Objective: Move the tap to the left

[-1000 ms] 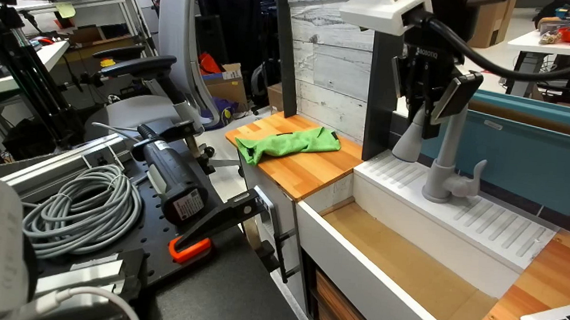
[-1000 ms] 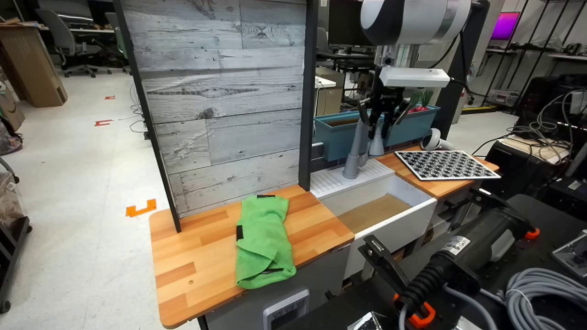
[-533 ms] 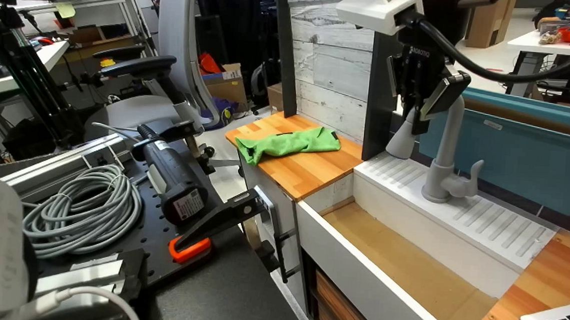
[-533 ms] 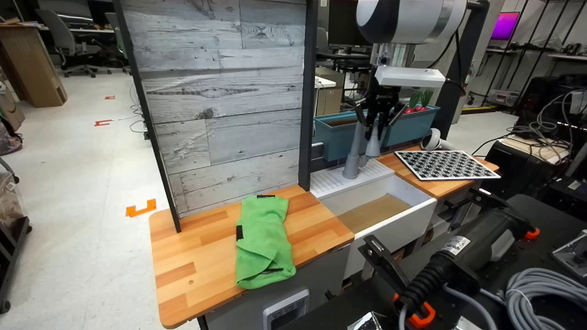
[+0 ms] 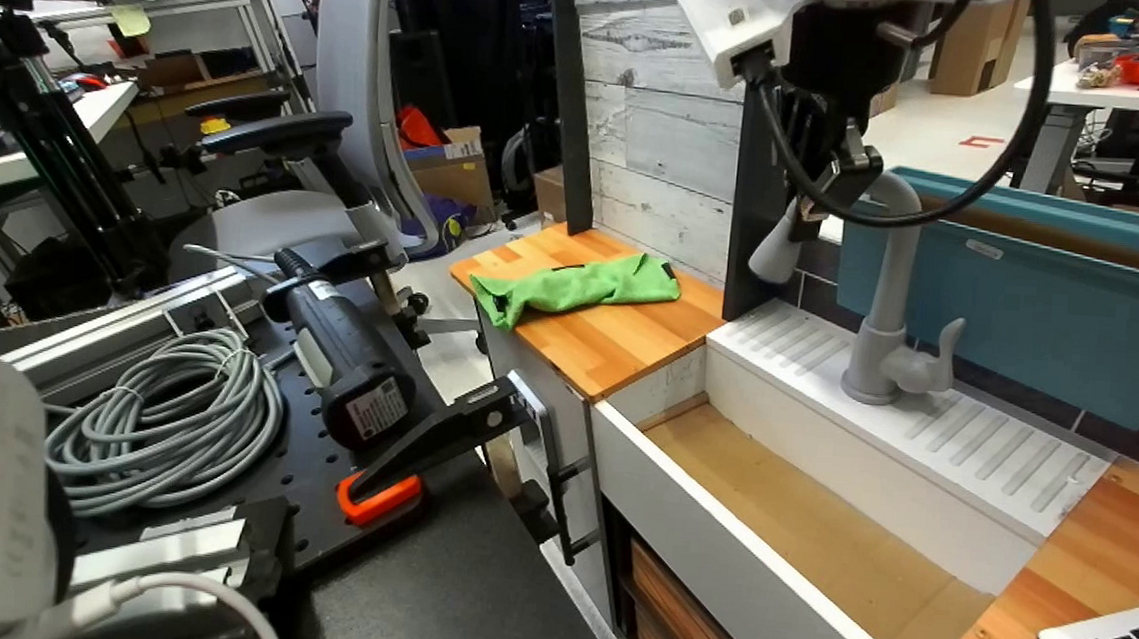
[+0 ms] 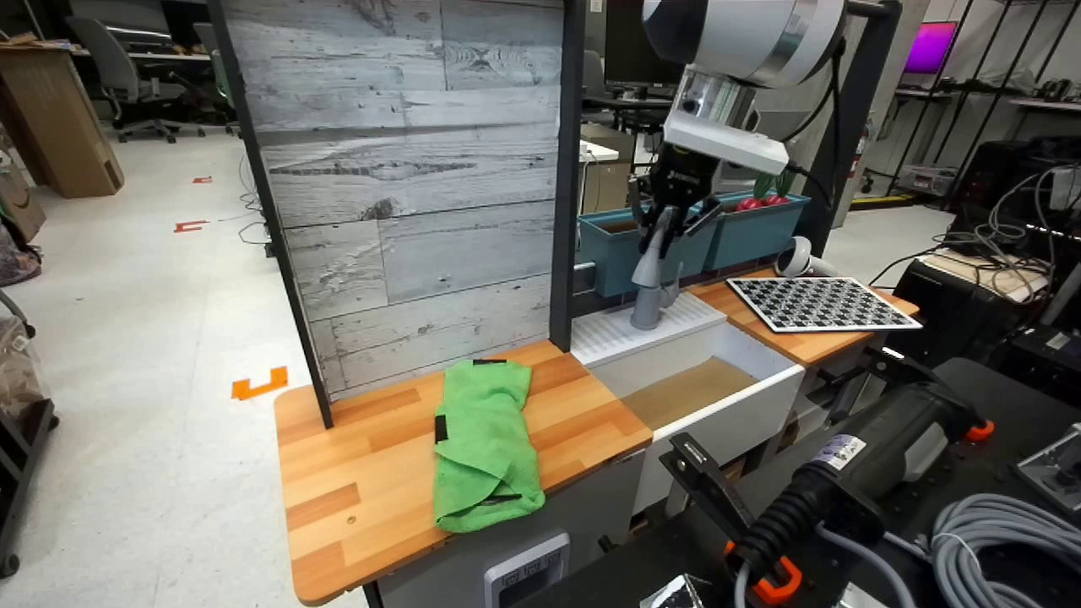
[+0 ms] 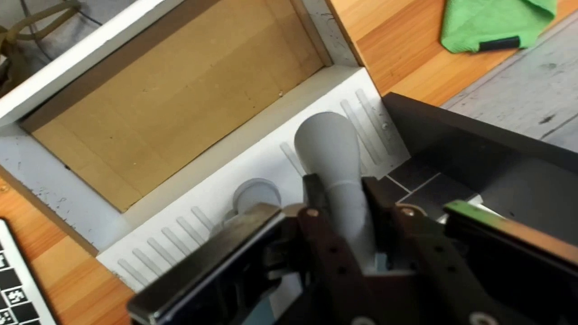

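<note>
Tap clasped by its spout, leftward turn in hand

The tap is standing upright on the ribbed ledge behind the basin, its spout pointing to about two o'clock from its base in the wrist view, showing over the ledge rather than the basin. In an exterior view the spout is hanging near the dark post, between ten and eleven o'clock from the base. The fingers are hugging the spout, one on each side, no gap showing. All this is suggesting a turning step mostly done. The next move is probably calling for a last short arc about the neck, then for the fingers to be parting and backing off without dragging the spout.
</note>
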